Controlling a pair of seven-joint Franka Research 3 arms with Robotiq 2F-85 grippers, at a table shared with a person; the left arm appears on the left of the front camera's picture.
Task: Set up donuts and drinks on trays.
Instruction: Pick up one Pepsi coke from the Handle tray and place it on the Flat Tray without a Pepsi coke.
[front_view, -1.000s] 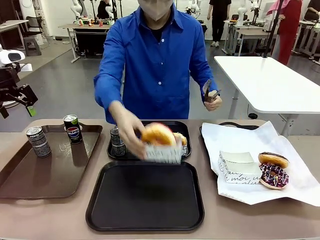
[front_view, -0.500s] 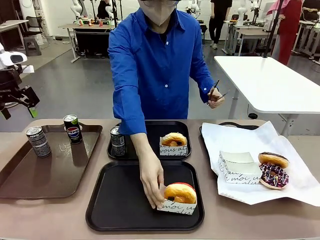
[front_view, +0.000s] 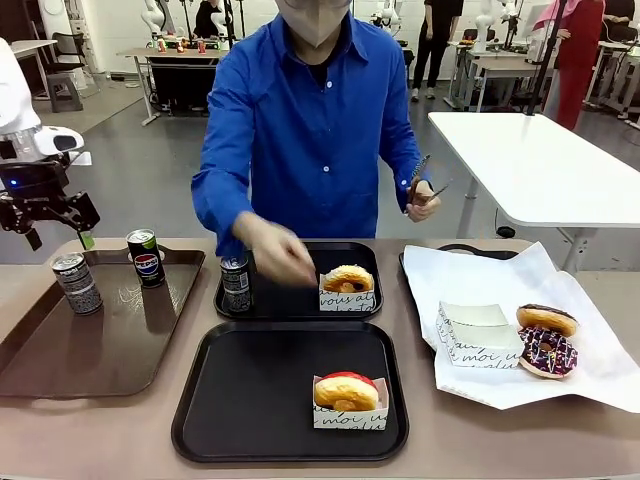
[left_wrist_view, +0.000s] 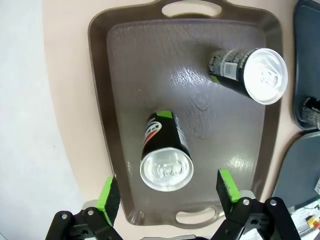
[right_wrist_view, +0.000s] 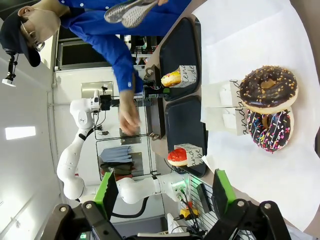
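Pulling the hand (front_view: 285, 262) back over the far tray (front_view: 340, 250), leaving the sleeved red donut (front_view: 346, 393) newly set front-right on the near tray (front_view: 250, 390), needing a drink beside it next; hovering the left gripper (left_wrist_view: 168, 189) open above a can (left_wrist_view: 165, 157) on the brown tray (left_wrist_view: 130, 75), keeping the right gripper (right_wrist_view: 162, 192) open.

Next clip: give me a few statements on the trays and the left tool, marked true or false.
The near black tray holds one sleeved donut. True.
The far black tray holds two cans. False: one can beside a glazed donut.
The brown tray holds two upright cans. True.
The left tool is shut on a can. False: it is open above the brown tray, holding nothing.
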